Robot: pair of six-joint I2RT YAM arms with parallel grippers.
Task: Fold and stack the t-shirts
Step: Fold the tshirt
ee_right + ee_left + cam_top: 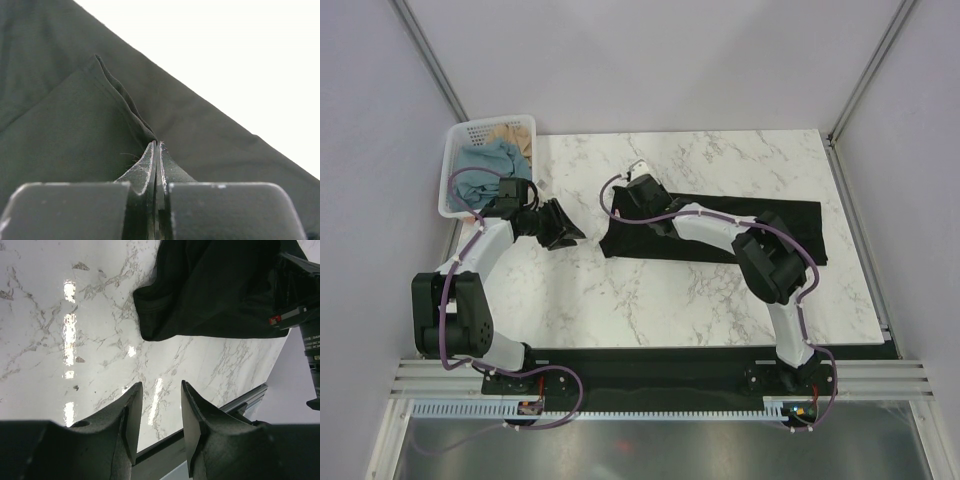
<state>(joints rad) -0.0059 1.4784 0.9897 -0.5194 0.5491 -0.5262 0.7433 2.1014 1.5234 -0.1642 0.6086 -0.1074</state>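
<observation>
Black t-shirt spread centre-right on worktop. Right gripper clenched on fabric fold at shirt's left end, likely to carry fold over. Left gripper parted, empty, hovers just left of shirt. Blue shirt and tan shirt queued in basket, upper left.

Matt black cloth t-shirt, glossy marble-look table, basket white slotted plastic.

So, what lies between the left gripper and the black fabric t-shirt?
Only bare white marble tabletop separates the left gripper from the black fabric t-shirt; the left wrist view shows this, the top view too.
</observation>
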